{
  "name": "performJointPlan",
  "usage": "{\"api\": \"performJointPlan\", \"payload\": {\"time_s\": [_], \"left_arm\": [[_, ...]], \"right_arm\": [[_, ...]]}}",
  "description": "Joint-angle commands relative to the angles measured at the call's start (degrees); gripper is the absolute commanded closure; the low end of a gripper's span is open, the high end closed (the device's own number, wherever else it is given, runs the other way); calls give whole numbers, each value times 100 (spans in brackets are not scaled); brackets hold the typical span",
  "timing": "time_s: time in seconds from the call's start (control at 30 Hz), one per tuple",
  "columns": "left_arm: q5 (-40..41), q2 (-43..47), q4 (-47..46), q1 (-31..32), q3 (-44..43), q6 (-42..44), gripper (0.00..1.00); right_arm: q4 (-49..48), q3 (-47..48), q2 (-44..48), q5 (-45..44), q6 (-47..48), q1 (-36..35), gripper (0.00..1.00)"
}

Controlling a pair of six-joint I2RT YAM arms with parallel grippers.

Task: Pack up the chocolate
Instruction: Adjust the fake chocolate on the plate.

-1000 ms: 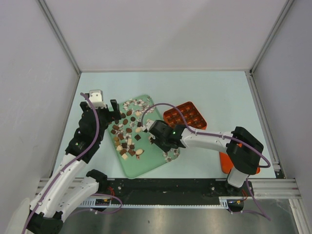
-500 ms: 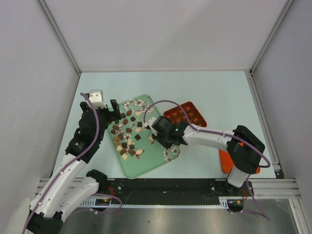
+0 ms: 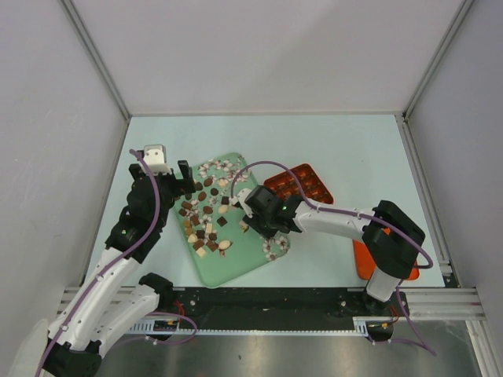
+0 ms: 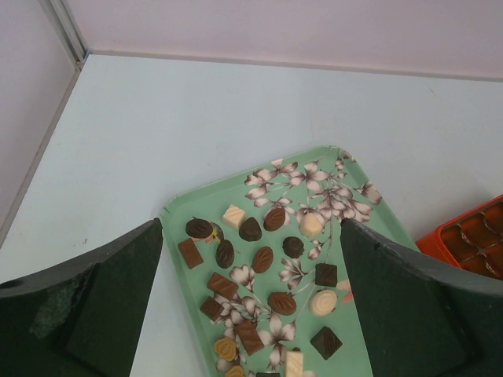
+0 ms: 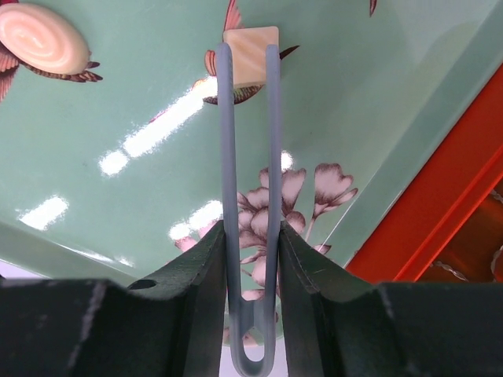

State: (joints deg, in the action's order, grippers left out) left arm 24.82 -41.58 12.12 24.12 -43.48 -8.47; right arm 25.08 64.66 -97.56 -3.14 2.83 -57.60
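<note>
The right gripper [image 5: 250,243] was clamped on thin tweezers [image 5: 225,141], whose tips reached a cream square chocolate [image 5: 250,45] at top centre, seemingly to pinch it. Other chocolate [image 4: 262,258] lay scattered across the green tray [image 4: 177,212]. The left gripper [image 4: 250,228] hovered above, fingers apart, likely waiting clear.

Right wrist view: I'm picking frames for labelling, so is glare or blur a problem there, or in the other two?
Right wrist: white glare patches on the glossy tray; tweezers and cream chocolate sharp. Left wrist: even light, no glare. Top external: soft, even light; chocolate pieces tiny.
</note>
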Motion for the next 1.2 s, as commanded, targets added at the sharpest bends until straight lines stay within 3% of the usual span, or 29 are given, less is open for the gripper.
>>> {"api": "performJointPlan", "payload": {"time_s": [0.0,1.17], "left_arm": [[-74,19,-157,-21,7,109,0],[-38,28,-148,-21,15,135,0]], "right_arm": [[-135,20,-105,103,112,47,66],[-373,20,-404,252,288,153,54]]}}
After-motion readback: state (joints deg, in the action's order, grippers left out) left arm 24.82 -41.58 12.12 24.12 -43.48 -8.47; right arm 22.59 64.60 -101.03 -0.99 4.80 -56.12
